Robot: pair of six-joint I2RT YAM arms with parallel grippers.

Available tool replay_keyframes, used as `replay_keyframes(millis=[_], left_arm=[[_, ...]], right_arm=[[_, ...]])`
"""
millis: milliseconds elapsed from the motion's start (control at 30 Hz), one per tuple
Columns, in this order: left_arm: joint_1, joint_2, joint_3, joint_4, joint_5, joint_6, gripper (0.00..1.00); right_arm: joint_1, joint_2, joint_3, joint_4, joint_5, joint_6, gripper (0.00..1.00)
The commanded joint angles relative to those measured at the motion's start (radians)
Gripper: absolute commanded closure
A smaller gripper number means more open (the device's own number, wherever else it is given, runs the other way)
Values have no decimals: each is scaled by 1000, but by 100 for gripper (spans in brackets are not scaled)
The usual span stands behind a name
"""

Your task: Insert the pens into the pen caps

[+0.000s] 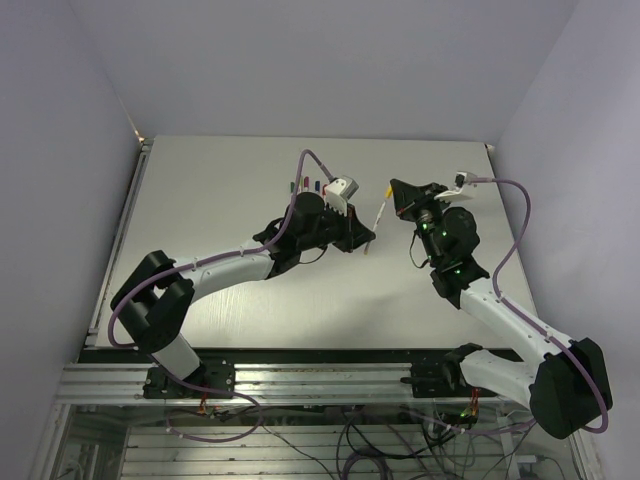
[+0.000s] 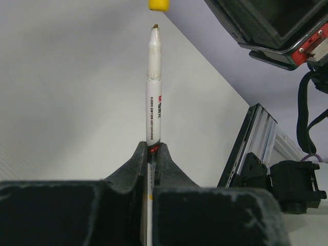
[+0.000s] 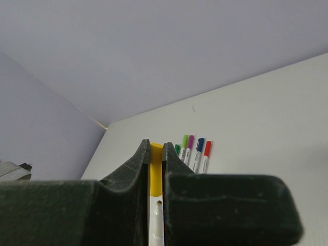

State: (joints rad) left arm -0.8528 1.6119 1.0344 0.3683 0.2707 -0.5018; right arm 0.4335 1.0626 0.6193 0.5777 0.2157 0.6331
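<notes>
My left gripper (image 2: 152, 149) is shut on a thin white pen (image 2: 154, 87) near its rear end. The pen's bare tip points at a yellow pen cap (image 2: 159, 4), with a small gap between them. That yellow cap (image 3: 156, 171) is pinched in my shut right gripper (image 3: 155, 148), and the pen tip (image 3: 159, 218) shows just below the cap's open end. From above, the two grippers meet over the middle of the table, with the pen (image 1: 376, 222) slanting from the left gripper (image 1: 362, 238) up toward the right gripper (image 1: 393, 197).
Several capped pens (image 3: 195, 149), green, purple, blue and red, lie side by side on the white table (image 3: 266, 118) beyond the right gripper. From above they (image 1: 308, 185) lie behind the left wrist. An aluminium rail (image 2: 251, 138) borders the table.
</notes>
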Motion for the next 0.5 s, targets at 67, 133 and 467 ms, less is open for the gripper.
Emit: replay_keyframes(millis=[67, 133, 467], left_arm=[[-6, -35, -5, 47, -7, -1, 93], [-6, -39, -7, 50, -12, 1, 93], [-5, -44, -5, 43, -24, 7, 93]], right_arm=[[-3, 2, -13, 6, -29, 10, 100], [-3, 2, -16, 1, -34, 7, 100], [-3, -3, -24, -9, -42, 3, 100]])
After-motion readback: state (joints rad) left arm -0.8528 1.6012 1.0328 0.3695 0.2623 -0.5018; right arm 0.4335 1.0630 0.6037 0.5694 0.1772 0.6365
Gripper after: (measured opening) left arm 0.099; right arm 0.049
